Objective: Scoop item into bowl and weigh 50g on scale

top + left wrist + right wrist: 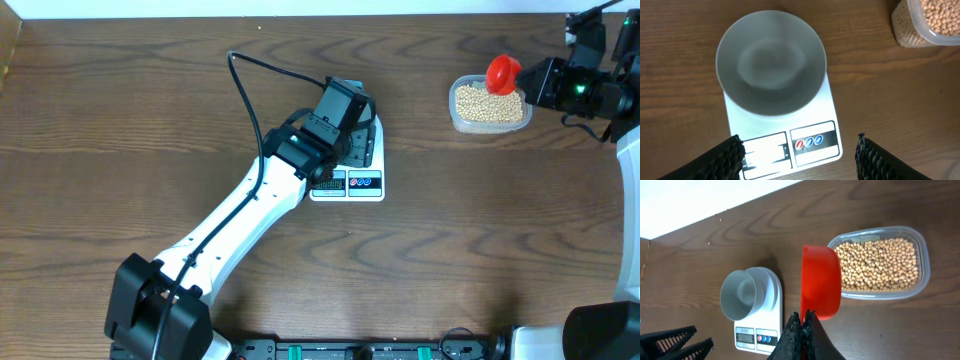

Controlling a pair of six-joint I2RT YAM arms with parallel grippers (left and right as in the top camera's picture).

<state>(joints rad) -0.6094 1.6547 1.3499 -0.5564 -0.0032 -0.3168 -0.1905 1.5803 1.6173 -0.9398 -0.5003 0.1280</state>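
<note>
White scale [362,184], middle of the surface [120,110], carries the empty bowl [771,62]. The left gripper [799,147] hangs over it, jaws open. Near the far right corner the right gripper [802,322] pinches a red scoop [821,287] in its jaws, by the beans [877,267] in the tub [922,250]. Best dig shallow, lift flat.

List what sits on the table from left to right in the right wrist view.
bowl on the scale → clear tub of beans
</note>
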